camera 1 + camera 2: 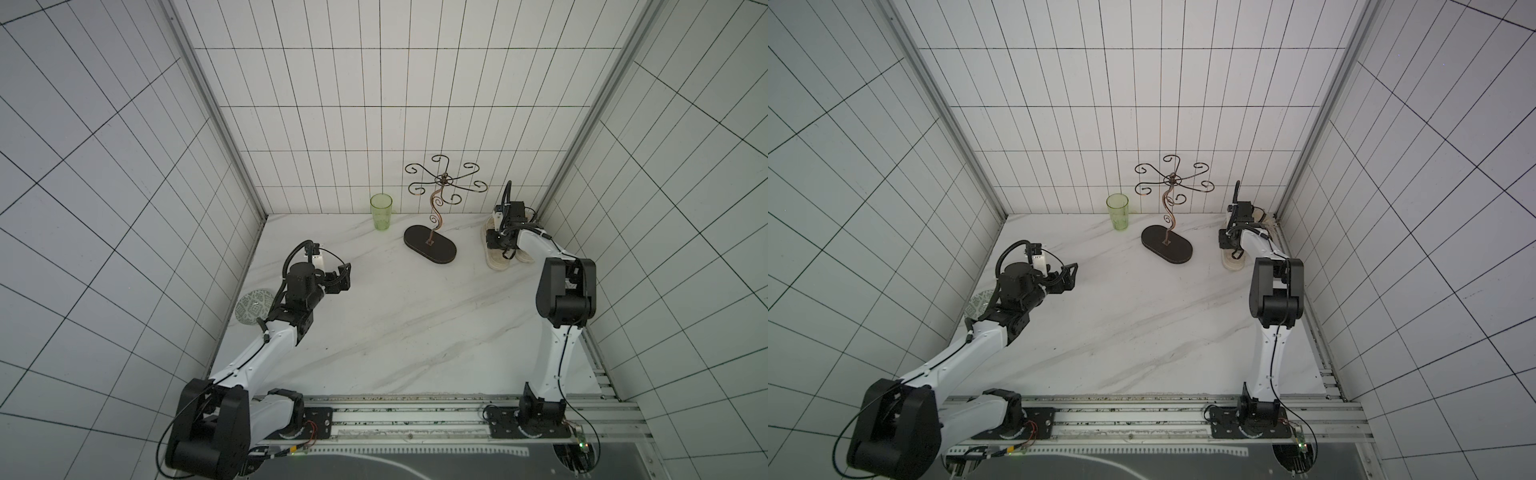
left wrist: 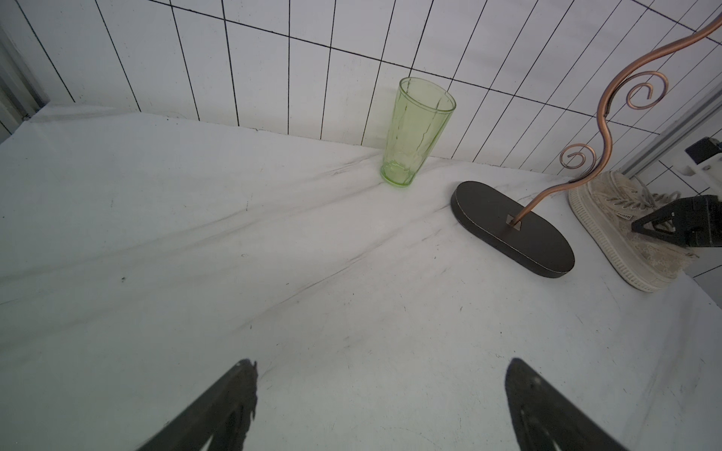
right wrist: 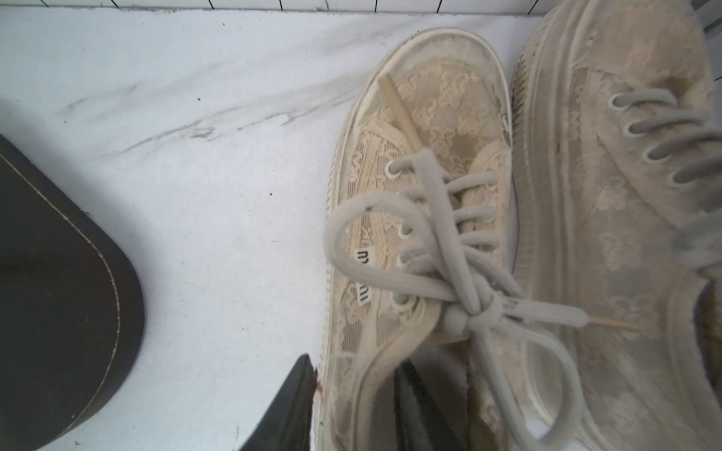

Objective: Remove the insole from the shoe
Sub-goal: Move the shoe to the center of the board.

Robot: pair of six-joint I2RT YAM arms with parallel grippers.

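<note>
Two beige lace shoes stand side by side in the back right corner. The nearer shoe (image 1: 496, 262) (image 1: 1232, 262) (image 2: 625, 242) (image 3: 429, 156) has grey laces tied in a bow. My right gripper (image 1: 500, 245) (image 1: 1231, 245) (image 3: 356, 361) straddles its side wall near the heel: one finger outside against the sole edge, the other inside the opening, with a gap still between them. The insole is hidden in the dark interior. My left gripper (image 1: 347, 276) (image 1: 1073, 274) (image 2: 381, 363) hovers wide open and empty over the left of the table.
The second shoe (image 3: 625, 195) (image 1: 525, 258) touches the first, close to the right wall. A curled metal stand on a dark oval base (image 1: 430, 245) (image 2: 512, 230) (image 3: 58, 312) stands left of the shoes. A green glass (image 1: 381, 212) (image 2: 418, 132) stands by the back wall. A patterned disc (image 1: 253, 305) lies at the left edge.
</note>
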